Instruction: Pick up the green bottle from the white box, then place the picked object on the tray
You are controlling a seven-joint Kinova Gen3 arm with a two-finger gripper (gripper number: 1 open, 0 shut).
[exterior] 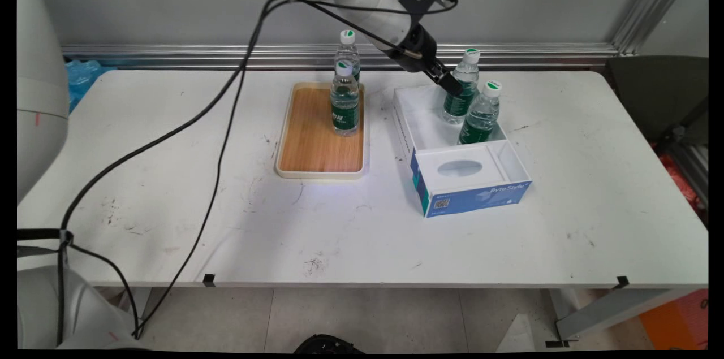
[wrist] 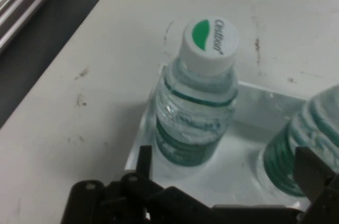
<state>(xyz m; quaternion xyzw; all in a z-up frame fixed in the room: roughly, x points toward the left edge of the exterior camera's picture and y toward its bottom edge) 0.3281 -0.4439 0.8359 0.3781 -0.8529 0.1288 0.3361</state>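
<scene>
The gripper (exterior: 451,83) hangs low over the far end of the open white-and-blue box (exterior: 512,162), with its tip beside the green label of the far bottle (exterior: 462,93). In the hand view its 2 fingers (wrist: 144,161) stand wide apart and hold nothing; the left one is short of the far bottle's (wrist: 197,108) base, and the right one lies in front of the near bottle (wrist: 296,155). Whether either finger touches a bottle cannot be told.

The box stands at 3 o'clock on the table (exterior: 169,195). Both bottles stand upright in its far compartment, the near bottle (exterior: 481,114) at 4 o'clock of the far one and just beside it. The near compartment carries a white insert with an oval opening (exterior: 460,167).

At 9 o'clock of the box, near the table's centre, lies a wooden tray (exterior: 314,144) with a cream rim. 1 bottle (exterior: 344,100) stands upright on its far right part; another bottle (exterior: 347,52) stands directly behind it, and whether that one is on the tray or the table cannot be told.

Hazards, judged from this pose: the 2 boxed bottles stand close together, so a spread finger could catch the near bottle and tip it. The box looks light and could slide if a finger pressed its wall. The hanging black cables (exterior: 226,116) pass near the tray's bottles and could brush them.
</scene>
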